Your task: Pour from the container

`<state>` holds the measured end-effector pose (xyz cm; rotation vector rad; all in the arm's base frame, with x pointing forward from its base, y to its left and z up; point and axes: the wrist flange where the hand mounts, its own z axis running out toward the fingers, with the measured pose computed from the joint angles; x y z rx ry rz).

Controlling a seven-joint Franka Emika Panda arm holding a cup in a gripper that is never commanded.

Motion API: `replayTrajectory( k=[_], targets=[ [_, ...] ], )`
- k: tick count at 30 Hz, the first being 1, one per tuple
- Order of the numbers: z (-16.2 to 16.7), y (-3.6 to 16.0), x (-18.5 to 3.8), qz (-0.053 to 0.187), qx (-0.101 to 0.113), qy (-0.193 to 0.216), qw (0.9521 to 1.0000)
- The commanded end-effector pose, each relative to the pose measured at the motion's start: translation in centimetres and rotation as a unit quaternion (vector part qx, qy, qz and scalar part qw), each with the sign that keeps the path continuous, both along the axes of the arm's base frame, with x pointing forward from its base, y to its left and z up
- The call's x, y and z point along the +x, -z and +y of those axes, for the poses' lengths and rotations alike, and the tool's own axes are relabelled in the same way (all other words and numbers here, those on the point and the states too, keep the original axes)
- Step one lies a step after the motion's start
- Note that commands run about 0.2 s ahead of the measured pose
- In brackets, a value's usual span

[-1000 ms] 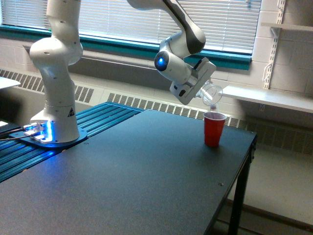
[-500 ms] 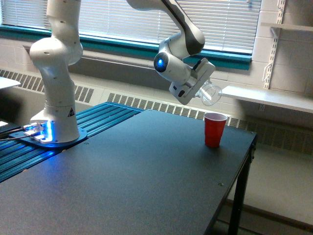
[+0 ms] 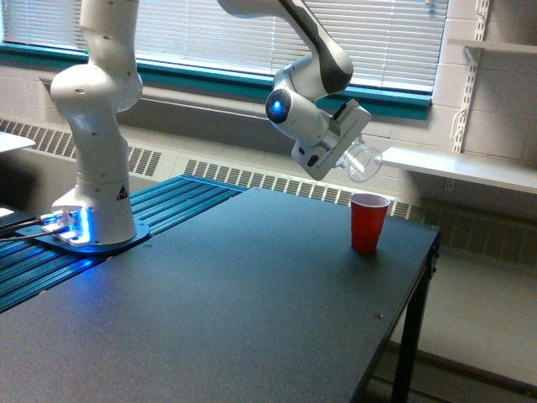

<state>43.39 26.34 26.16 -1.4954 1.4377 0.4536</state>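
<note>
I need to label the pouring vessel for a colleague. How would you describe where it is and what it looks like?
Follow the white arm to its gripper above the dark table's far corner, at the exterior view's right. The container sits in its jaws, tipped sideways above the red cup. It is clear and round-walled, not red.

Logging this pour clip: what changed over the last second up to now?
The clear container, held by the gripper, has lifted slightly off the red cup's mouth. A second ago its rim dipped just above the cup; now there is a clear gap. It remains tilted and gripped. The red cup and robot base stayed put.
</note>
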Motion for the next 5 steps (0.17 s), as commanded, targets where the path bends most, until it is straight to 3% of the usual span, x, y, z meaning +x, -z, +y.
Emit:
replayTrajectory(
  k=[1, 5],
  targets=[
    [-1.90, -0.02, 1.44, 0.010, -0.008, 0.020, 0.9997],
    [-2.71, 0.02, 2.11, 0.011, -0.008, 0.025, 0.9996]
  ],
)
